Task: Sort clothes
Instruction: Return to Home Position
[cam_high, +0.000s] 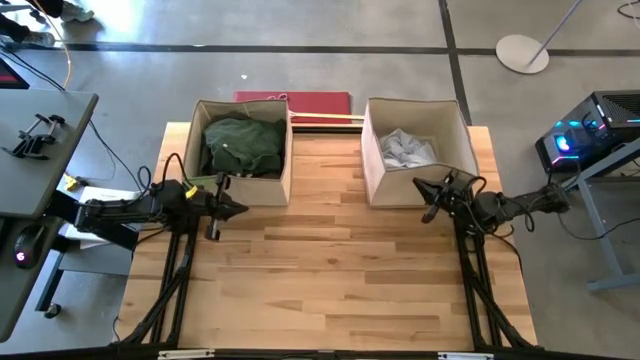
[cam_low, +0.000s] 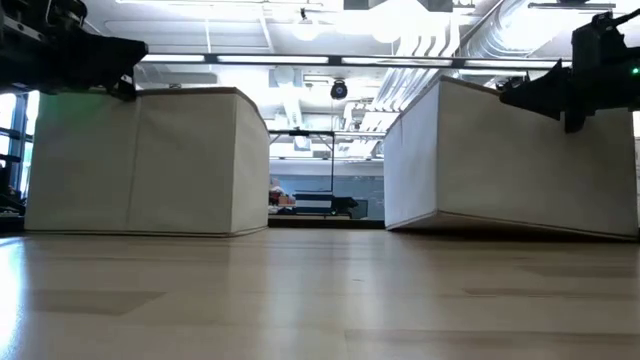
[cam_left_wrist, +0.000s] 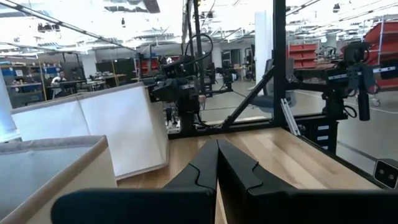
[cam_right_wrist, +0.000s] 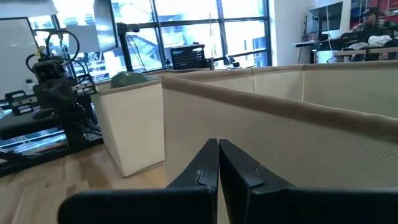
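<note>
A dark green garment (cam_high: 243, 143) lies piled in the left beige fabric box (cam_high: 244, 190); its top also shows in the right wrist view (cam_right_wrist: 129, 79). A light grey-white garment (cam_high: 408, 150) lies in the right beige box (cam_high: 372, 150). The plaid shirt, the dark grey-brown and the small black garment are out of view. My left gripper (cam_high: 240, 209) is shut and empty, just in front of the left box's near wall. My right gripper (cam_high: 420, 183) is shut and empty, at the right box's near wall.
The two boxes stand side by side at the table's far edge with a gap between them. A red flat thing (cam_high: 320, 103) and a pale stick (cam_high: 325, 118) lie behind them. Bare wooden tabletop (cam_high: 330, 280) stretches from the boxes to the near edge.
</note>
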